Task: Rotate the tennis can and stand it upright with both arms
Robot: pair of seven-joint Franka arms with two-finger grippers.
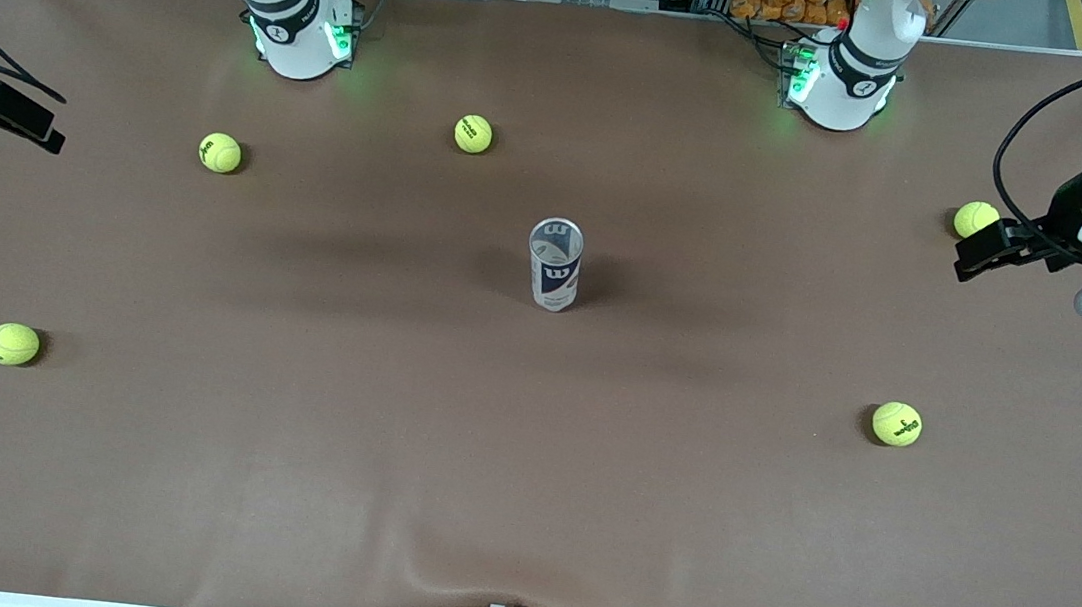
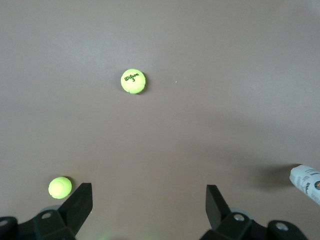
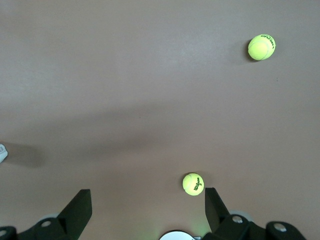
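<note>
The tennis can (image 1: 554, 265), a clear tube with a white and navy "W" label, stands upright in the middle of the table with its rimmed mouth up. Both arms are drawn back from it. My left gripper (image 1: 977, 251) hangs over the left arm's end of the table, open and empty; its wrist view shows the spread fingers (image 2: 80, 200) and an edge of the can (image 2: 306, 181). My right gripper (image 1: 22, 120) hangs over the right arm's end, open (image 3: 148, 200) with nothing between its fingers. A sliver of the can (image 3: 2, 152) shows in the right wrist view.
Several yellow-green tennis balls lie scattered on the brown table (image 1: 520, 502): one (image 1: 473, 134) nearer the bases than the can, one (image 1: 220, 152) and one (image 1: 12, 343) toward the right arm's end, one (image 1: 896, 423) and one (image 1: 974, 219) toward the left arm's end.
</note>
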